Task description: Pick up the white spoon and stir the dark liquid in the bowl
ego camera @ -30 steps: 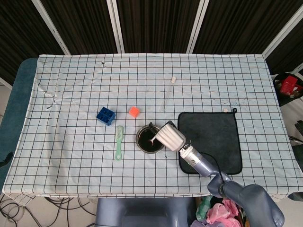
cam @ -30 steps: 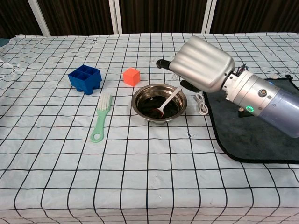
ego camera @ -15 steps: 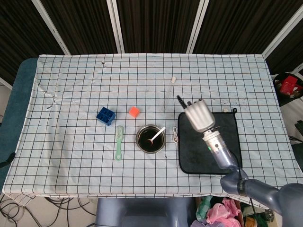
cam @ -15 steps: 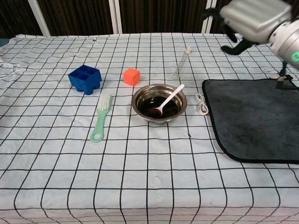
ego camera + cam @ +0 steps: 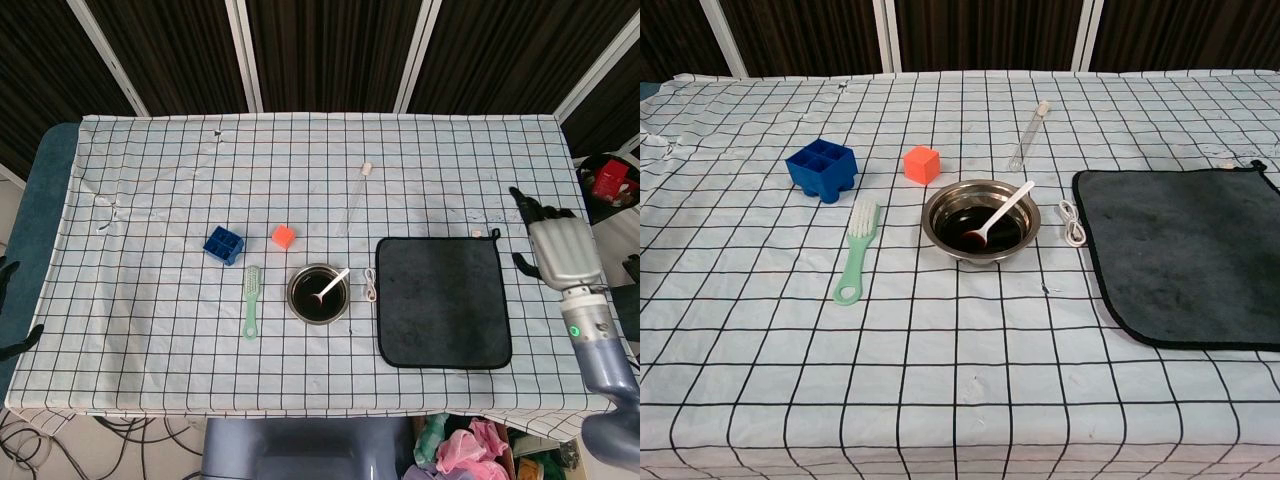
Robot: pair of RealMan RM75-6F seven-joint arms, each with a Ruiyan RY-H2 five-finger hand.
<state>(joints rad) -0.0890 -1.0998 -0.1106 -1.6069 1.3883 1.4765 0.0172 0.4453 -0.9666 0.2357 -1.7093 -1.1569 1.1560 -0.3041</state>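
The right hand (image 5: 560,247) is seen empty, fingers spread, over the table near its right edge. The white spoon (image 5: 1000,213) is left in the bowl (image 5: 940,205), its tip submerged in dark liquid (image 5: 958,228).

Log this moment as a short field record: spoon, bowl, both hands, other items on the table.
spoon: white spoon lies in the bowl, tip in the dark liquid, handle on the rim
bowl: metal bowl, beside the dark mat
right hand: right hand over the table near its right edge, holds nothing, fingers apart
left hand: only fingertips in view
other items: blue tray, orange cube, green brush, test tube, small cable
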